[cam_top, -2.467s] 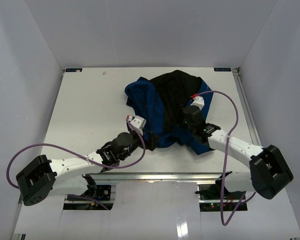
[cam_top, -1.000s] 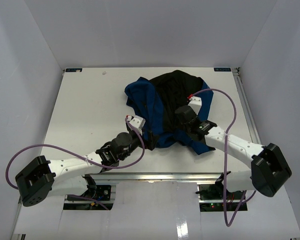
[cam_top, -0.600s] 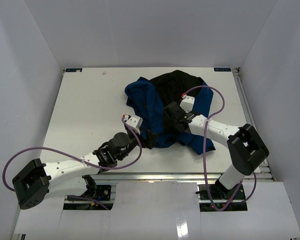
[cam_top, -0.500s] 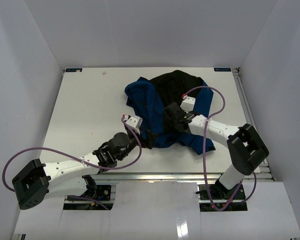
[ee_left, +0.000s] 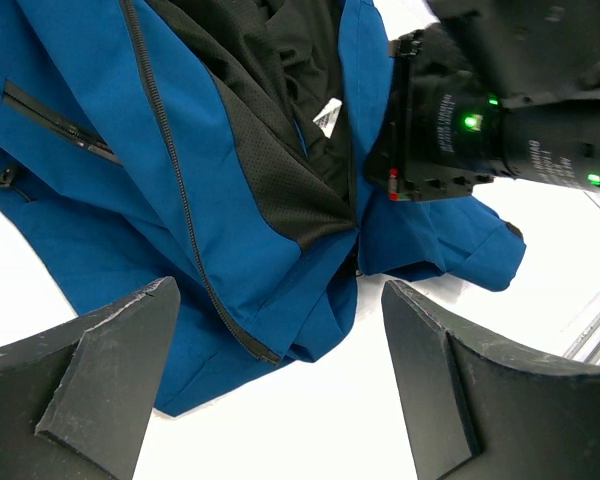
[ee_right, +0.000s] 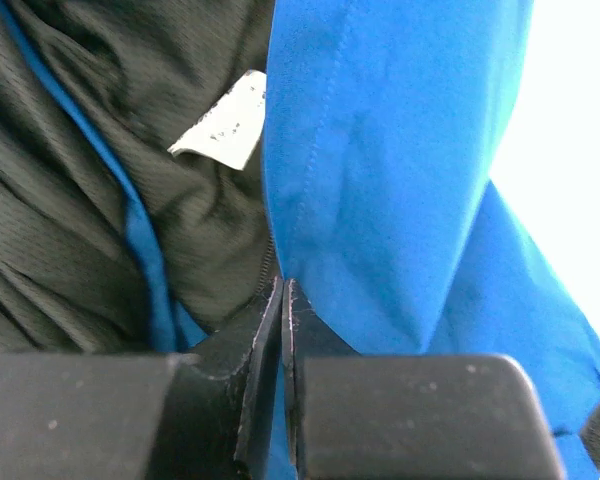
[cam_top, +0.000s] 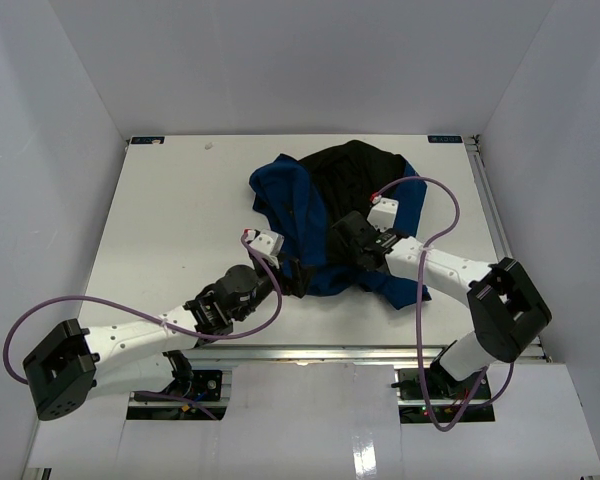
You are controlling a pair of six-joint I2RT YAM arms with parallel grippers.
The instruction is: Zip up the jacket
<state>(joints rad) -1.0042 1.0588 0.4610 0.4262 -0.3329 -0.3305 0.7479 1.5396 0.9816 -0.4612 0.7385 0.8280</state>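
The white table [cam_top: 160, 220] fills most of the space in front of me, and the jacket [cam_top: 285, 195] lies on it in a rumpled heap, a little right of the middle and toward the far side. It is lying open: royal-blue shell on the left and along the near hem, with black mesh lining turned up across the middle and far part. The left gripper [ee_left: 280, 290] hovers well above the near hem with its fingers spread wide and nothing between them. The right gripper [ee_right: 282, 300] is pinched closed on the jacket's blue front edge, right where lining meets shell. A dark zipper [ee_left: 170, 170] runs unfastened down the left front panel to the hem. A small white label [ee_right: 225, 130] sits on the lining just beside the pinched edge.
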